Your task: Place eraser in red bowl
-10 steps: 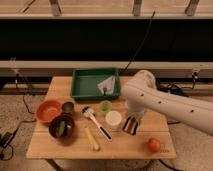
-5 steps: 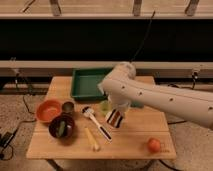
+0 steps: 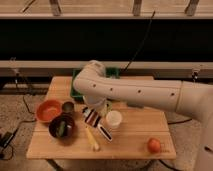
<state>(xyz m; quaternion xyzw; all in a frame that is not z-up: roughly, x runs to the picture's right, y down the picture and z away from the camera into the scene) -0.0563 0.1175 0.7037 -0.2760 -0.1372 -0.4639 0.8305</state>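
Camera view: gripper (image 3: 93,112) grips eraser (image 3: 92,119) above table (image 3: 135,137).

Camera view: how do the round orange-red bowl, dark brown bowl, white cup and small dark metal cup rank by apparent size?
1. orange-red bowl and dark brown bowl: alike; the brown one sits nearer, so unranked.
2. white cup.
3. small dark metal cup.
The gripper, beside the white cup, holds the striped eraser.

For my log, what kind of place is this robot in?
Probably a robot test lab: a wooden table set with a red bowl and other props, a cable trailing behind, and a bare speckled floor. The end effector holds the eraser above the table.
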